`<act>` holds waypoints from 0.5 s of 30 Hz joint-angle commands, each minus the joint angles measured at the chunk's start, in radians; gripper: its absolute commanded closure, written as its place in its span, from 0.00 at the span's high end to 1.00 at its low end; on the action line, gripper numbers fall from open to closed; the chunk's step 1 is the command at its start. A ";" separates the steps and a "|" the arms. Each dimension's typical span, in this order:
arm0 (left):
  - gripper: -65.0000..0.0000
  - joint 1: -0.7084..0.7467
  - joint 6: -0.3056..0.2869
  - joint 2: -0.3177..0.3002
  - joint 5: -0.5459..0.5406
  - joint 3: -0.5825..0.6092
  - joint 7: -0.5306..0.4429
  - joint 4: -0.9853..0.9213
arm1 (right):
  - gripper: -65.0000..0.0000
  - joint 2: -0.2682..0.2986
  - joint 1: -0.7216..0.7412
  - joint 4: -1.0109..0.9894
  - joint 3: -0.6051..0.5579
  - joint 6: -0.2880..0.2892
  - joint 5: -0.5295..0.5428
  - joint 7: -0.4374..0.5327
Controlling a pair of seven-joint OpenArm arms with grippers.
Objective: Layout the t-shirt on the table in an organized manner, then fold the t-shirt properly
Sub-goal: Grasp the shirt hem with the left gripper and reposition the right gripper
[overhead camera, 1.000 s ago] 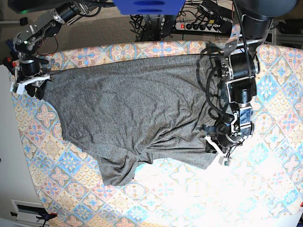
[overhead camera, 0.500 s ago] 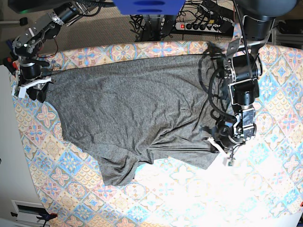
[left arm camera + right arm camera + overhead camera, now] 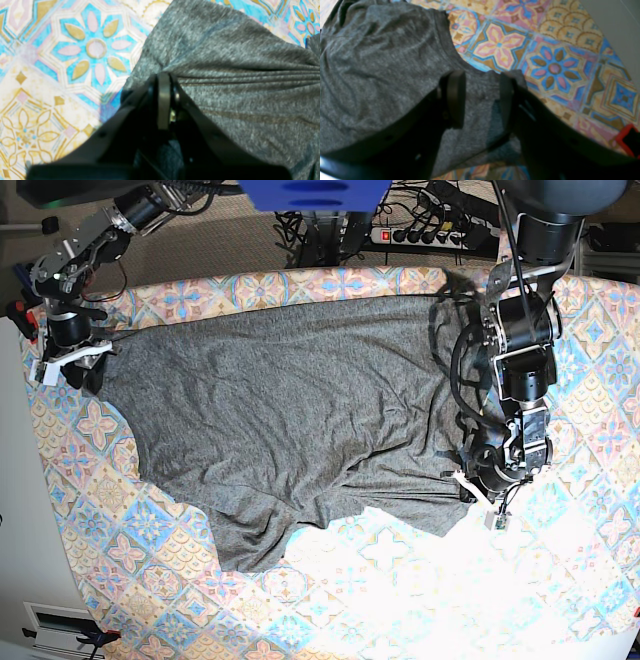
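Layout stage, unfinished; t-shirt (image 3: 290, 420) spread across surface (image 3: 400, 580) but rumpled, near edge creased and bunched; you have flattening left, then all folding; left claw (image 3: 163, 82) clamped tight on pinch of shirt edge, fabric pulled into ridges; right claw (image 3: 480, 97) part open, fingers astride shirt corner by far edge; cannot tell if it grips.

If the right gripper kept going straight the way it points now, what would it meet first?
Most likely the t-shirt. The right gripper stands open, fingers straddling a grey edge of fabric that lies on the table. Going on, it would press into that cloth, then the table under it; depth is hard to judge.
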 commanded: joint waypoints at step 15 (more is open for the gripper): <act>0.00 0.016 0.027 -0.005 0.042 0.009 0.052 -0.002 | 0.33 0.126 0.181 0.012 -0.123 0.006 -0.110 0.022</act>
